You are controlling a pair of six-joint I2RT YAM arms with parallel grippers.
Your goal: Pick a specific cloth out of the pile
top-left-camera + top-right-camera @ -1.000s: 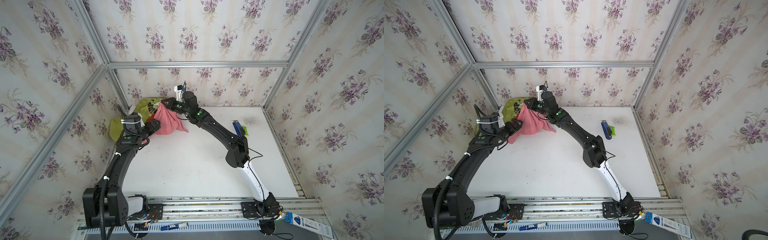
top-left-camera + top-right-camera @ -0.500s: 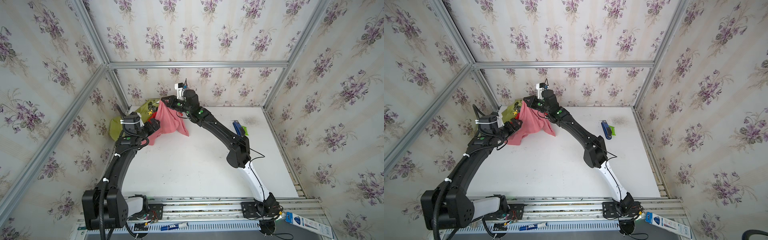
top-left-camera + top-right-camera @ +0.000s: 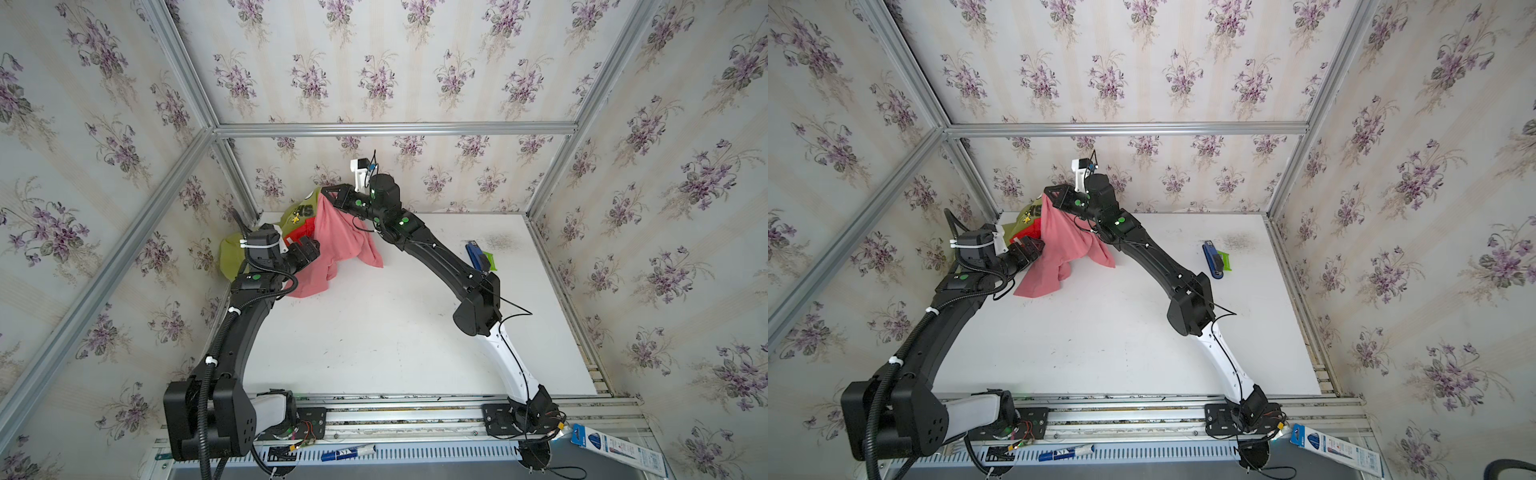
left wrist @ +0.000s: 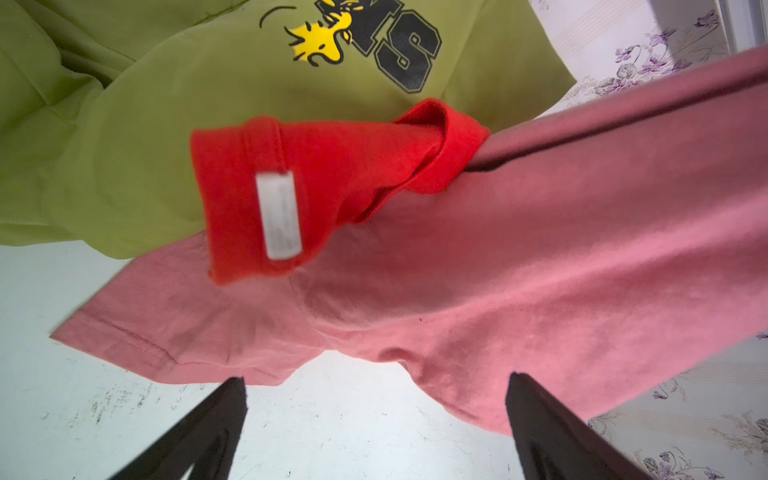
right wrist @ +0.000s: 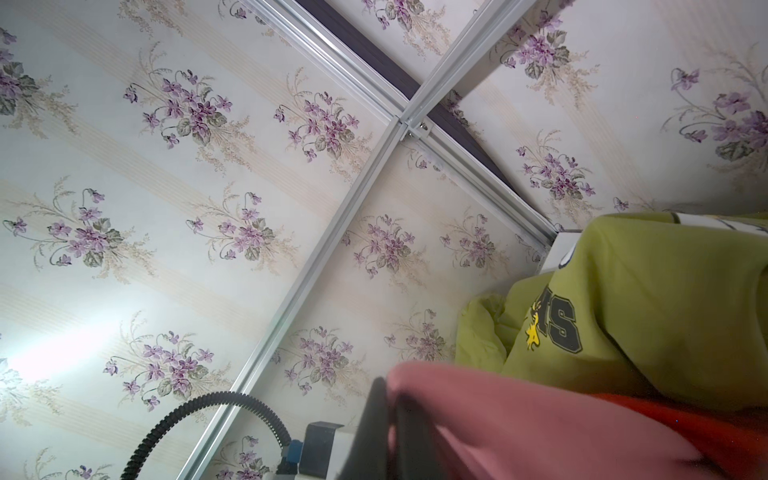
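Three garments make up the pile (image 3: 232, 257) at the table's (image 3: 395, 332) eleven o'clock corner: one olive-green shirt (image 4: 166, 124), one red cloth (image 4: 332, 166), one salmon-pink cloth (image 3: 336, 245); the right gripper (image 3: 326, 194) is clamped on the pink cloth's top edge, and the cloth hangs down to the table; the left gripper (image 3: 309, 249), jaws spread wide and holding nothing, sits just beside the cloth at its nine o'clock.

In both top views the cloth (image 3: 340, 245) covers most of the red cloth (image 3: 297, 236). The olive-green shirt (image 4: 124, 145) runs off the left wrist view's edge, and the label (image 4: 278, 216) is too blurred to read. The fingers (image 5: 372, 424) of the right gripper (image 3: 326, 196) are blurred under pink fabric.
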